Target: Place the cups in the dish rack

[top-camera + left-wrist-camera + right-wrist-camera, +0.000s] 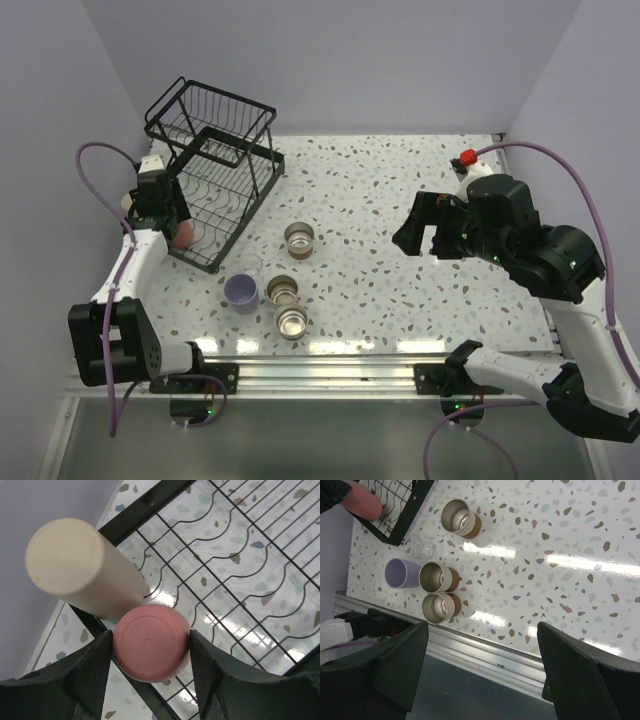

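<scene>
We find the left gripper clamped on the red-pink cup, which is held base-up at the edge of the lower tray of the dish rack. The tan cup stands just beside it (inside or outside the frame, we cannot tell). The right gripper hangs wide open and empty above the table. The steel cups, lavender cup and clear glass sit on the table near the rack.

Pink cup, tan cup base-up at rack edge; steel cups upright.
</scene>
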